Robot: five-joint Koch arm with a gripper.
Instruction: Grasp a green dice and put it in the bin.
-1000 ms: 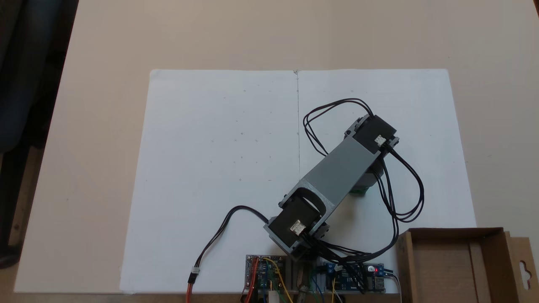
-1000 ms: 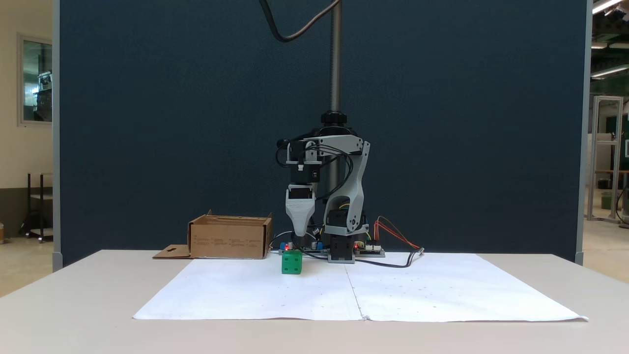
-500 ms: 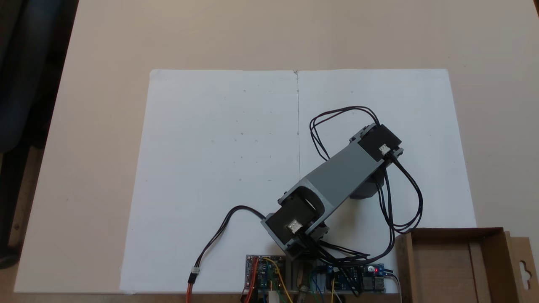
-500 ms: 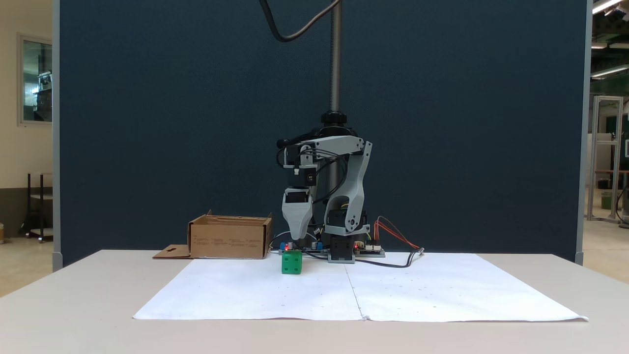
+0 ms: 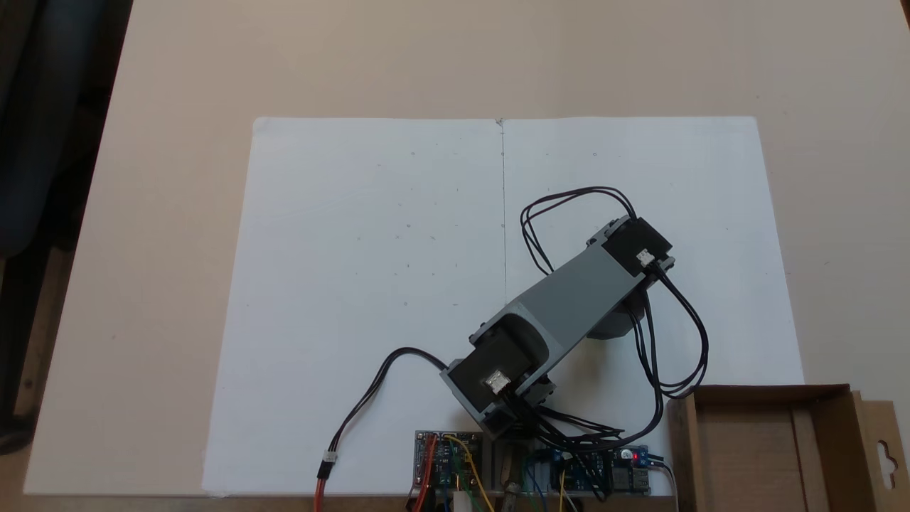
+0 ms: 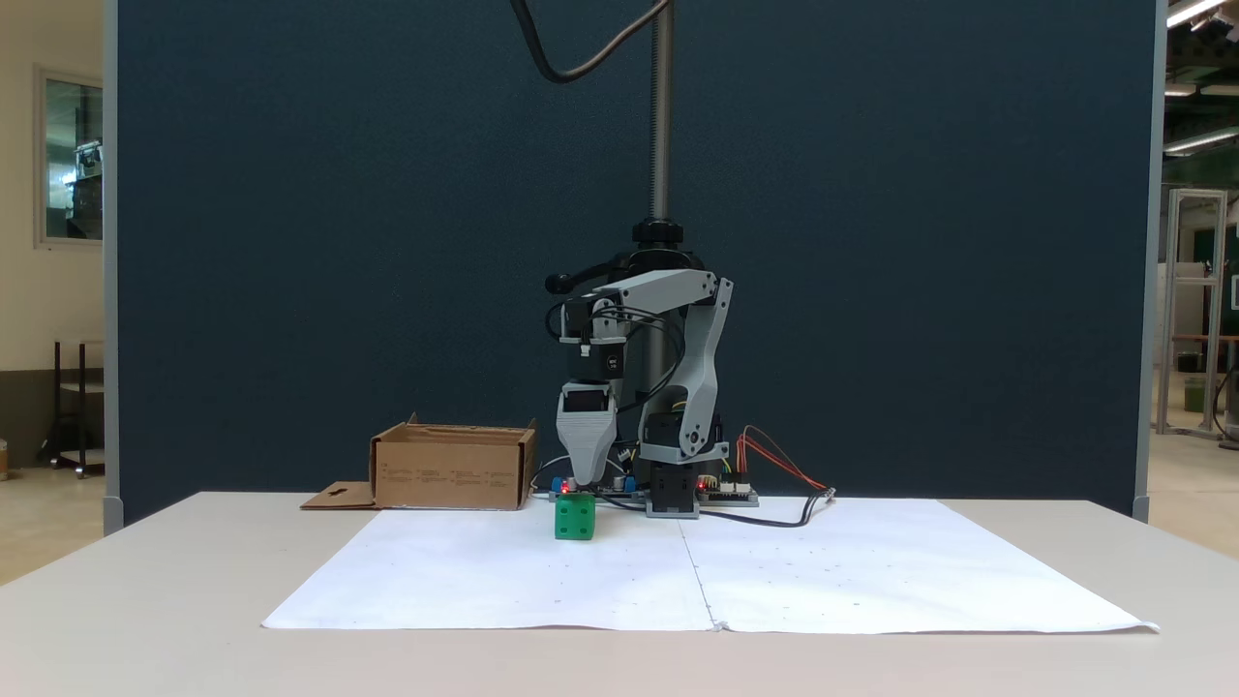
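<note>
The green dice point(image 6: 575, 516) stands on the white paper, just left of the arm's base in a fixed view. My gripper point(image 6: 581, 482) points straight down over it, its tip right at the dice's top face. One grey jaw faces the camera and hides the other, so its opening is unclear. From above, the arm's grey link point(image 5: 572, 299) covers both dice and gripper. The bin point(image 5: 771, 390), a shallow brown cardboard box, sits at the lower right of that view. It has a slotted flap point(image 5: 884, 455). From the front, the bin point(image 6: 450, 469) stands left of the dice.
Two white paper sheets point(image 5: 370, 284) cover the middle of the beige table. Circuit boards point(image 5: 448, 462) and loose black cables point(image 5: 675, 341) lie around the arm's base point(image 6: 673, 503). A metal pole point(image 6: 661, 116) rises behind the arm, in front of a dark blue partition.
The gripper has come down from just above the dice to its top face. Seen from above, the arm shifted slightly and now covers the green sliver visible a second ago.
</note>
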